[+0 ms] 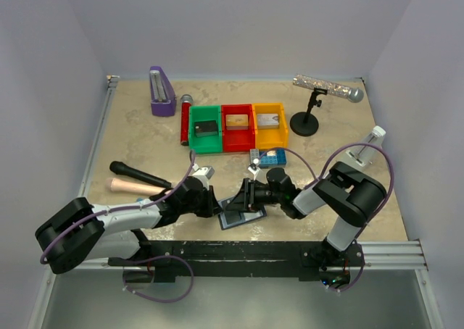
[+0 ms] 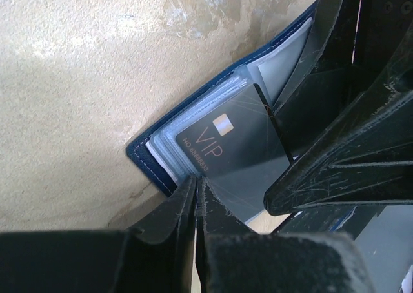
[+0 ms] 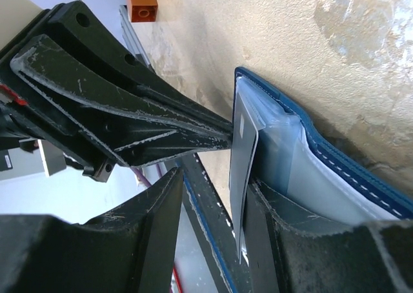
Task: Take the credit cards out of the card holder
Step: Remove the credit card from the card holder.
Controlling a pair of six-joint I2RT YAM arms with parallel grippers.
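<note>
1. Your navy-blue folding card holder [image 1: 236,219] lay open on the beige marbled tabletop [image 2: 97,80], close to its near edge, between your two arms.
2. A black plastic card [image 2: 232,151] marked VIP stood out from the holder's clear inner sleeves (any other cards in there were too hidden to count).
3. Your left claw [image 2: 197,188] was pressed together, with its tips against the sleeve edge. Whether it pinched any of the plastic, I could not tell.
4. Your right claw [image 3: 214,180] stood spread astride the black card, one finger right beside it and the other apart from it.
5. Further back, a green plastic bin [image 1: 205,145], a red plastic bin [image 1: 238,145] and a yellow plastic bin [image 1: 270,139] sat touching in a row.
</note>
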